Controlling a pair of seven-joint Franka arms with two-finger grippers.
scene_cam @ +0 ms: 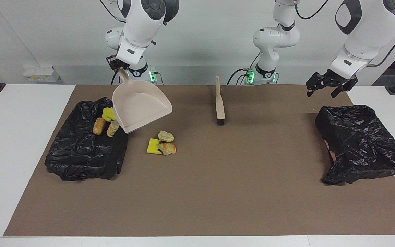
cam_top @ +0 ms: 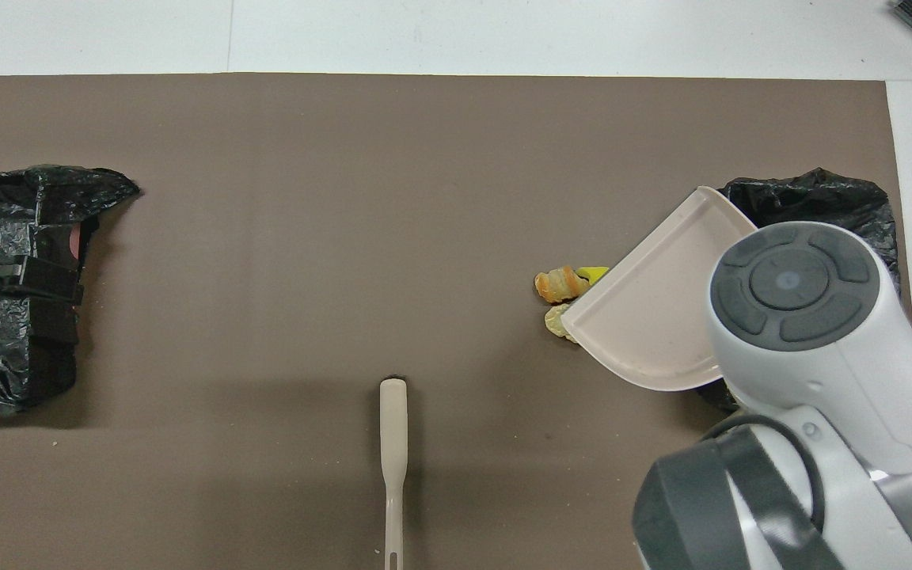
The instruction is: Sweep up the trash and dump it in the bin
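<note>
In the facing view, starting at the right arm's end of the worktop [scene_cam: 19,144], a black-lined bin [scene_cam: 81,161] lies open near that edge. Three bits of trash already sit in it: a yellow sponge chunk [scene_cam: 108,113], a golden lump [scene_cam: 98,126] and a ribbed tan lump [scene_cam: 112,128]. That part of the job looks done.

The right pincer [scene_cam: 117,64] is clamped on the handle of the dustpan [scene_cam: 139,109], which hangs tilted in the air over the bin's inner edge and the mat beside it. The pan looks empty.

Just past the pan, three more bits lie in a touching cluster on the mat [scene_cam: 197,192]: a pale lump [scene_cam: 166,136], a yellow chunk [scene_cam: 154,145] and a brown lump [scene_cam: 166,149]. These are still to be swept and dumped.

The brush [scene_cam: 219,103] lies untouched near the robots' edge, at mid-worktop, so a full sweep is left.

The left pincer [scene_cam: 331,86] waits with fingers spread wide, over the mat's corner just above a second bin [scene_cam: 358,144] at the left arm's end.

I count six bits; any others may be hidden by the pan or the bag's folds. The second bin's contents cannot be made out. In the overhead view the right arm covers most of the first bin, and the pan hides part of the cluster.
</note>
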